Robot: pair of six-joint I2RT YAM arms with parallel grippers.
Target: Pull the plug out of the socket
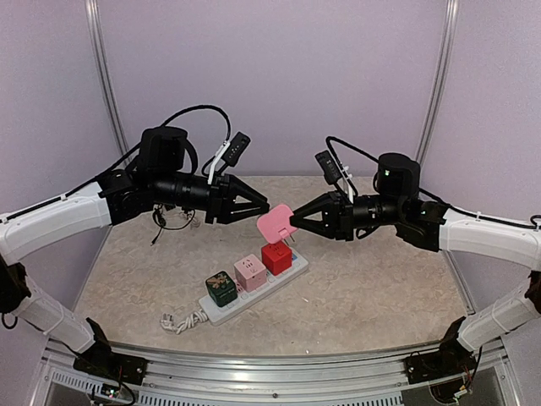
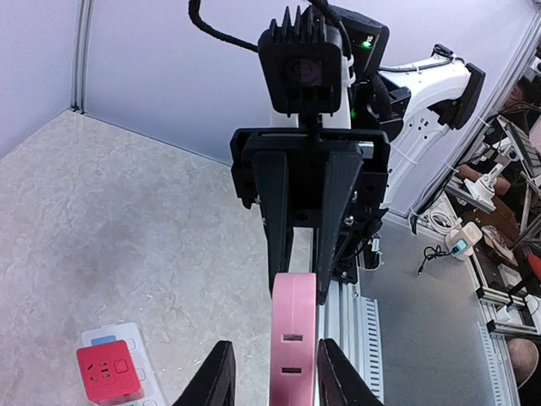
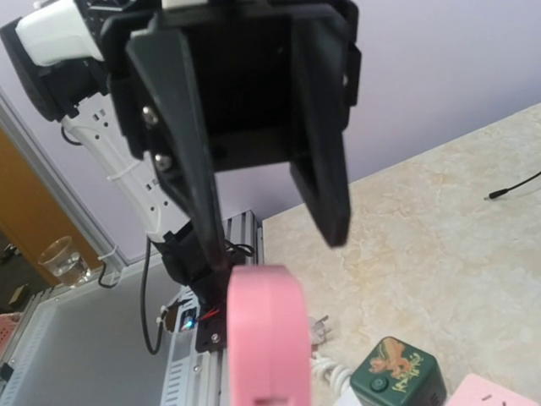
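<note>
The pink plug point(image 1: 275, 224) hangs in the air above the long white power strip point(image 1: 216, 313), clear of its outlets. My right gripper point(image 1: 294, 225) is shut on the plug from the right. My left gripper point(image 1: 264, 211) is open, its fingertips on either side of the plug's left end and not touching it. In the left wrist view the plug point(image 2: 293, 338) stands between my open fingers point(image 2: 215, 376), with gaps on both sides. In the right wrist view the plug point(image 3: 262, 338) fills the lower middle and hides my own fingers.
A red cube adapter point(image 1: 275, 256), a pink one point(image 1: 249, 272) and a green one point(image 1: 221, 288) sit on the strip. Its thick white cord ends in a plug point(image 1: 173, 321) near the front edge. A black cable point(image 1: 173, 222) lies at the back left.
</note>
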